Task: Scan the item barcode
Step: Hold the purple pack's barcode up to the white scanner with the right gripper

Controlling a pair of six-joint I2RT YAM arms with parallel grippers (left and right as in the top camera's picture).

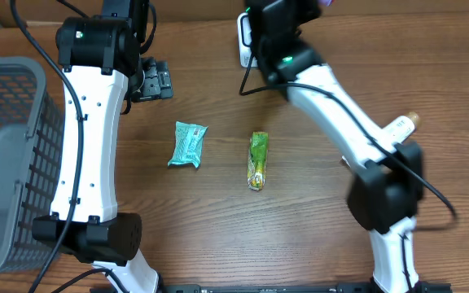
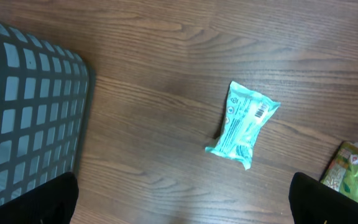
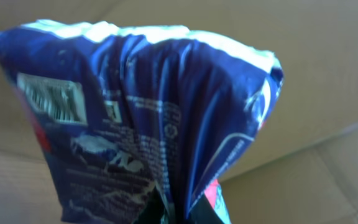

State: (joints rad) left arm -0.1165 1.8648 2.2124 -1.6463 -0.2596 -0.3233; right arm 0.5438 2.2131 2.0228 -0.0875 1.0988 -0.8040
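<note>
- The right gripper [image 3: 178,211] is clenched on the blue packet [image 3: 154,124], held up near the far edge of the desk [image 1: 218,236], its barcode [image 3: 50,99] visible
- The left gripper [image 1: 156,81] is released, empty, near the far left corner

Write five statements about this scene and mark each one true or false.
1. The right gripper is shut on a blue bag. True.
2. The left gripper grips the teal packet. False: it is open above the table, and the packet lies free.
3. The green packet lies in the basket. False: it lies on the table beside the teal packet.
4. A barcode shows on the blue bag. True.
5. The teal packet lies with its own printed code facing up. True.
</note>
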